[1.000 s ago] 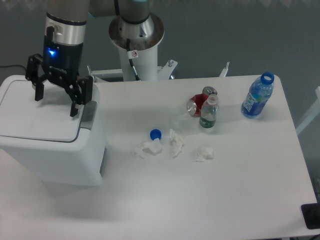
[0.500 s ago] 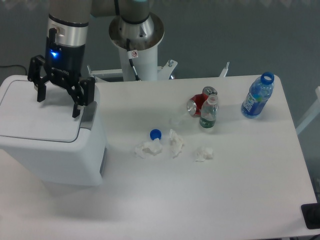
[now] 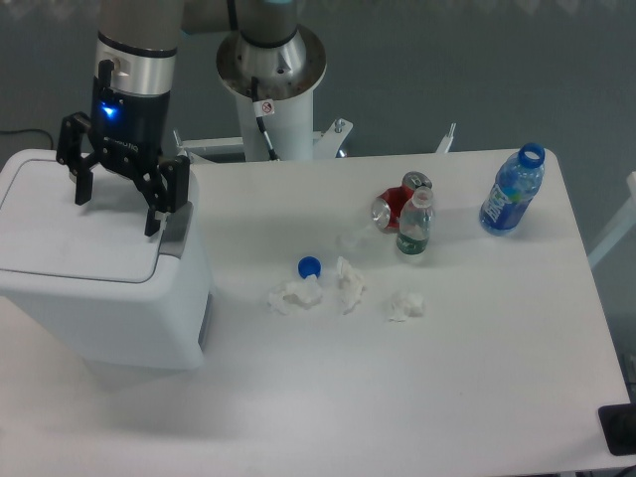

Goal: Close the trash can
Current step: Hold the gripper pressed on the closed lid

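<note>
Hand (image 3: 117, 211) spread above trash can (image 3: 99, 298).

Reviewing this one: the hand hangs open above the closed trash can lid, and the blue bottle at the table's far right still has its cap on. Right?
Not quite. The fixed camera shows the blue bottle uncapped, its neck open; a loose blue cap lies mid-table. The rest holds: the hand hangs open above the trash can, whose lid lies flat.

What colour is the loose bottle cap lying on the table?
Blue; the bottle cap shows clearly in the fixed camera view.
</note>
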Robot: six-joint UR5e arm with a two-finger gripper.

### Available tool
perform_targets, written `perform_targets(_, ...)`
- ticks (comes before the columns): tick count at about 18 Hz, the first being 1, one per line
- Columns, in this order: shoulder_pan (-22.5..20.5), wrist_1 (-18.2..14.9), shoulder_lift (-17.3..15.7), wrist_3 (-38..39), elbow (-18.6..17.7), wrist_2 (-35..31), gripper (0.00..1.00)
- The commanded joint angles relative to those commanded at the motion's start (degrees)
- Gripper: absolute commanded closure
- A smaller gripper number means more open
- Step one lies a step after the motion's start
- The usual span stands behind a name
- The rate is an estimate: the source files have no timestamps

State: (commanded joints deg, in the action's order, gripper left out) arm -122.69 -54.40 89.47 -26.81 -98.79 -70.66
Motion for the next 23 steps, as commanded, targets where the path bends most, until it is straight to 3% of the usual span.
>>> perform_targets(23,-0.4,0.0,-0.5,-0.8,-0.8,0.0,0.0)
